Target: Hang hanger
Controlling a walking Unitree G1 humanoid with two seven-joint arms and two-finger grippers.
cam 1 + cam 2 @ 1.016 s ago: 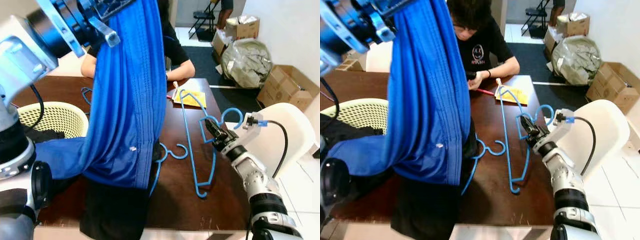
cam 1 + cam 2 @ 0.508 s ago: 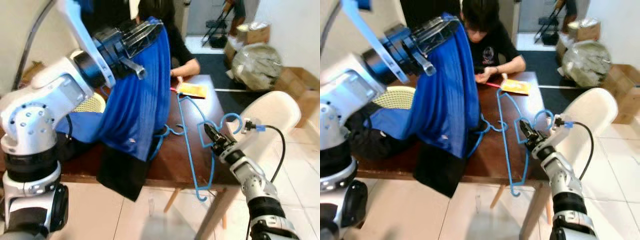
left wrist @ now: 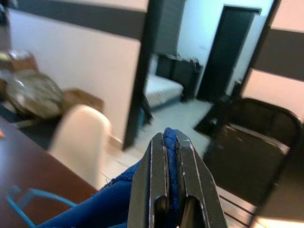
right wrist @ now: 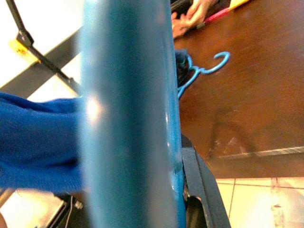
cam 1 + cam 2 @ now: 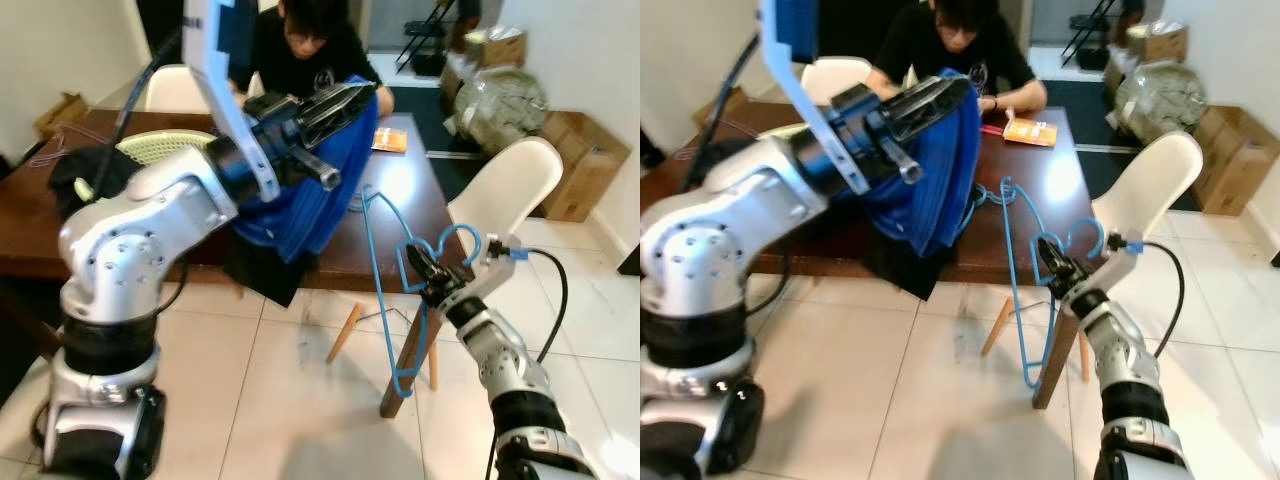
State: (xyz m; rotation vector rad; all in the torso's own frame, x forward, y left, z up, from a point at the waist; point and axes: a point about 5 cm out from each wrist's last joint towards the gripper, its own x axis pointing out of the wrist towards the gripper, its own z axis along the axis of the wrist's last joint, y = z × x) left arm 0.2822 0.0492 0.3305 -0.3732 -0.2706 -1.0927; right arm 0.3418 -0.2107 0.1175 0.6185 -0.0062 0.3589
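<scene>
The blue hanger (image 5: 385, 290) is clamped by the right tool (image 5: 428, 283) at 4 o'clock off the counter (image 5: 400, 215), blue cloth (image 5: 935, 190) is pinched in the left tool (image 5: 335, 100), so carrying seems underway, with a rail needed next.

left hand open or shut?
Shut: left hand clamps bunched blue fabric garment between its black fingers.
</scene>
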